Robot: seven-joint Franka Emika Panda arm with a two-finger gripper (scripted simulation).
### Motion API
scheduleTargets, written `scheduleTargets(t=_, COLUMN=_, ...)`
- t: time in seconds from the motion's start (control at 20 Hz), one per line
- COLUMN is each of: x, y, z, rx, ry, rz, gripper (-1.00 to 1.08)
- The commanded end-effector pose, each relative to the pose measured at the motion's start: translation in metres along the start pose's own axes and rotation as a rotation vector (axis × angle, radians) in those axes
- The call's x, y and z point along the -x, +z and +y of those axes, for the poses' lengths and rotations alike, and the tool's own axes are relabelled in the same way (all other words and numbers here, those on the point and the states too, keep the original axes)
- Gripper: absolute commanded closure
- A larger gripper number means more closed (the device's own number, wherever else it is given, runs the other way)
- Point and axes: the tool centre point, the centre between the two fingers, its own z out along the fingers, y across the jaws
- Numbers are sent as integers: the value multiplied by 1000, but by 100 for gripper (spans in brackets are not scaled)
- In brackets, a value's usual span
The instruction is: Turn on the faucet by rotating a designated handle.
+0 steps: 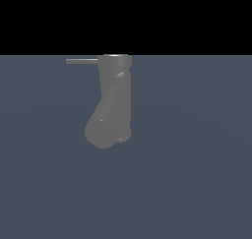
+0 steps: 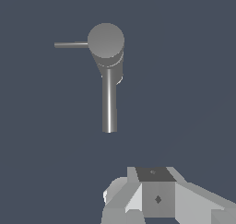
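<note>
Gripper (image 2: pixel 156 195) well apart from the faucet (image 1: pixel 114 100)

Handle (image 1: pixel 81 61) points to nine o'clock — thin, so fingers may slip off or bump the spout instead; jaw state I cannot tell.

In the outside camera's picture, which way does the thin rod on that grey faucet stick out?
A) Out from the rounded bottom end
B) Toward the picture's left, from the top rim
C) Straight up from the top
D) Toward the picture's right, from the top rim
B: the handle projects sideways from the faucet at its top rim, toward the exterior view's left.
</note>
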Motion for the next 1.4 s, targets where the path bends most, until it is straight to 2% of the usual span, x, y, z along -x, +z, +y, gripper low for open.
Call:
scheduleTargets(t=0.0, x=0, y=0, z=0, rx=0, ry=0, rz=0, gripper=108)
scheduleTargets(t=0.5, x=0, y=7, z=20, rx=21, ry=24, rz=-34, gripper=108)
scheduleTargets(t=0.9, x=-5, y=8, z=17, rx=19, ry=44, rz=-33, gripper=108)
scheduleTargets(t=1.35, x=-29, y=16, z=9, rx=10, ry=149, rz=-37, gripper=108)
